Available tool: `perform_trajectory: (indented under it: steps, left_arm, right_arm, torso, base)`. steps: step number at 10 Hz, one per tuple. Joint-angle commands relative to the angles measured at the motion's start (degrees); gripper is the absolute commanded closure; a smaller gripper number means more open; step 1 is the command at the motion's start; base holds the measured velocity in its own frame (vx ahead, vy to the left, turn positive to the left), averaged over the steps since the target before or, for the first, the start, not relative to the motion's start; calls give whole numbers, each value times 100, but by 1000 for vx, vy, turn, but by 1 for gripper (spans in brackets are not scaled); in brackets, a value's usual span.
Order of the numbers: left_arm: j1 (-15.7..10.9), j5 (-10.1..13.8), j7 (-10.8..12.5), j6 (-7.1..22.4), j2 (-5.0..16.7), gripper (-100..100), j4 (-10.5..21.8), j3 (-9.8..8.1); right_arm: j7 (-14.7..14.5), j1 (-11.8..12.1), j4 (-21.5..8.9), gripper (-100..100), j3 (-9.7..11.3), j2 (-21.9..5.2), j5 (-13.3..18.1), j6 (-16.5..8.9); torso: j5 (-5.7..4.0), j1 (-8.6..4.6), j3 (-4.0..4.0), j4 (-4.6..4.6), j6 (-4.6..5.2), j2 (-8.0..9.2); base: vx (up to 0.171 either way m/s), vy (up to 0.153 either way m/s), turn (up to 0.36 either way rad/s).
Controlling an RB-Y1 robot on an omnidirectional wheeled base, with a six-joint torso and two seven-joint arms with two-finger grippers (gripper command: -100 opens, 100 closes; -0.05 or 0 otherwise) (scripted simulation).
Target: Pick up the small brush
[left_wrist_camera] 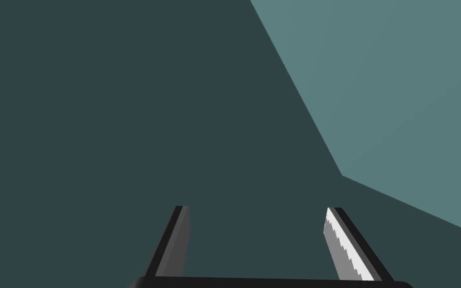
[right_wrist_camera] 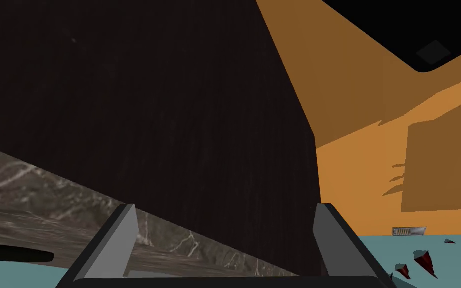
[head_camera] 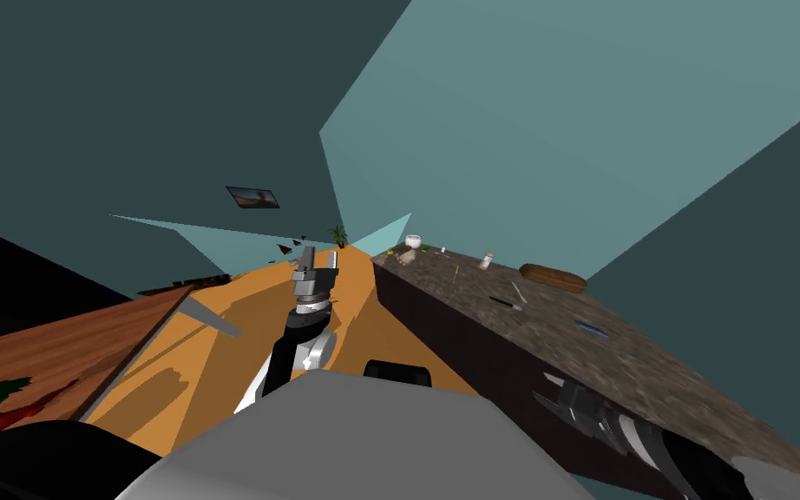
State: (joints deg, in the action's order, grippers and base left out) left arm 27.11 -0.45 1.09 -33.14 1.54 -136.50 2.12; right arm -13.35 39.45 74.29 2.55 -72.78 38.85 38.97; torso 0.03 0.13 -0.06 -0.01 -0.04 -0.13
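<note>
Where our right gripper [right_wrist_camera: 227, 240] hangs: low against the dark front of the counter [right_wrist_camera: 149, 100], just under the edge of its top; fingers spread wide, nothing between them.
Left gripper [left_wrist_camera: 259, 245]: raised ahead of us over the orange floor [head_camera: 216, 365]; fingers apart as well, empty.
Brush [head_camera: 505, 303]: we take the thin dark stick with a pale tip to be it. It lies flat on the stone top [head_camera: 650, 373], well apart from both grippers, between the brown board [head_camera: 553, 277] farther along and a small blue thing [head_camera: 592, 327] nearer us.
Handling: we judge it light and stiff in the handle and not fragile. Being so slim and lying flat on hard stone, it may skid or roll when the fingers close.
Where to hold: across the dark handle near its middle, fingers coming down on either side.
Long axis: roughly along the counter's length, a little skewed.
Pointing: pale tip towards our end of the counter. It is too small to tell whether that tip is the bristles.
</note>
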Motion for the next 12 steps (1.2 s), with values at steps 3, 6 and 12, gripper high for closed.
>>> perform_trajectory:
  steps: [3,6,12]
  left_arm:
    - [1,0,0,0,0,0,0,0]
    - [1,0,0,0,0,0,0,0]
    - [2,0,0,0,1,0,0,-1]
  right_arm:
    - [-85,227,-435,-100,130,-507,285,-135]
    - [-170,249,-960,-100,282,-830,474,-141]
    - [-320,237,-1881,-100,595,-1207,764,-171]
  torso:
    - [0,0,1,0,5,2]
    - [0,-5,-4,-1,3,-6]
    - [-3,-17,-20,-8,2,-34]
  base:
    - [36,46,165]
    - [52,28,197]
    - [82,-3,181]
